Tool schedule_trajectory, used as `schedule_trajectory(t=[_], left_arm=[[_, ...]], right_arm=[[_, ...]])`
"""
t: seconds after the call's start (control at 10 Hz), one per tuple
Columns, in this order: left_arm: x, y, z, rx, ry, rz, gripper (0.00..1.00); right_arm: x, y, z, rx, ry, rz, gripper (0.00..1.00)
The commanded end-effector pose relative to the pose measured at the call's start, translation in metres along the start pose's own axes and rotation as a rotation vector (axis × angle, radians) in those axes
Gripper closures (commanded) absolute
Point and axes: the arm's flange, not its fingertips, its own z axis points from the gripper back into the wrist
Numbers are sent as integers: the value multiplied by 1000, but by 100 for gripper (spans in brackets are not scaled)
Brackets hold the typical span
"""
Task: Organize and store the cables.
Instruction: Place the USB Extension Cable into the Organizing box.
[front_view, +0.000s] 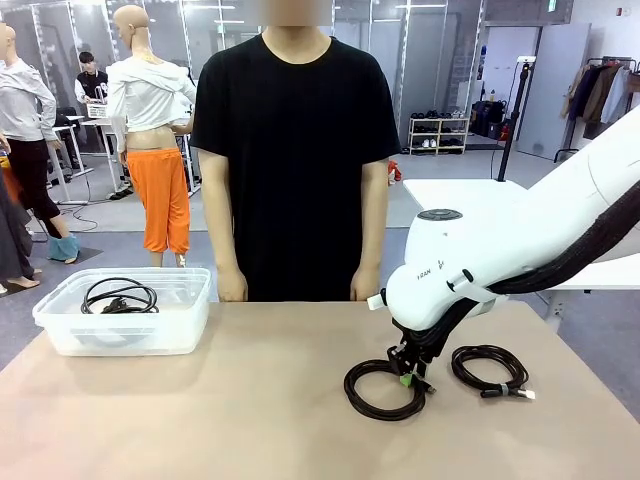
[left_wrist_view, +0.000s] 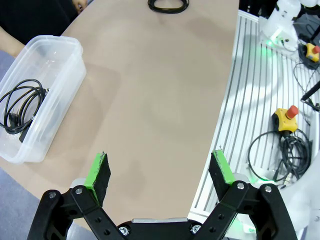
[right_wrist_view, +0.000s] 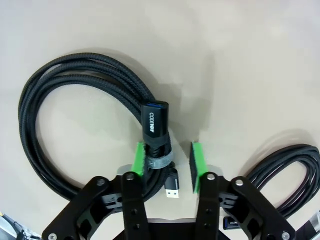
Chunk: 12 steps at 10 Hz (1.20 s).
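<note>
The left gripper (left_wrist_view: 159, 155) is hovering over the tabletop (front_view: 250, 400), fingers spread wide. The right gripper (right_wrist_view: 168, 147) is closing around the banded part of one cable coil (right_wrist_view: 80, 70) lying on the tabletop, a second coil (right_wrist_view: 290, 162) just beside it. Farther off, a third coil (front_view: 118, 305) is resting in a clear bin (front_view: 120, 335).

Bin (front_view: 60, 335) at table's (front_view: 250, 420) 10 o'clock, coil A (front_view: 120, 297) in it. Coil B (front_view: 352, 390) at 3 o'clock; coil C (front_view: 490, 351) near, at B's 3. Person (front_view: 295, 150) behind table, 12 o'clock.
</note>
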Motion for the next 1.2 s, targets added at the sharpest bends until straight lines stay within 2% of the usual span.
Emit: schedule_trajectory(t=[0.0,0.1,0.3,0.5,0.6,0.9,1.0,1.1], left_arm=[[3,-1,0,10,-6,2,0],[3,-1,0,10,-6,2,0],[3,-1,0,10,-6,2,0],[3,-1,0,10,-6,2,0],[3,-1,0,10,-6,2,0],[3,-1,0,10,-6,2,0],[3,-1,0,10,-6,2,0],[3,-1,0,10,-6,2,0]], right_arm=[[9,5,3,-20,-6,-23,95],[10,5,3,-15,-2,-22,100],[10,4,7,6,-5,-27,100],[11,0,38,33,-59,-66,100],[12,4,58,46,-94,-128,98],[11,33,96,53,-116,-126,98],[12,15,92,41,-123,-109,98],[12,15,92,41,-123,-109,98]])
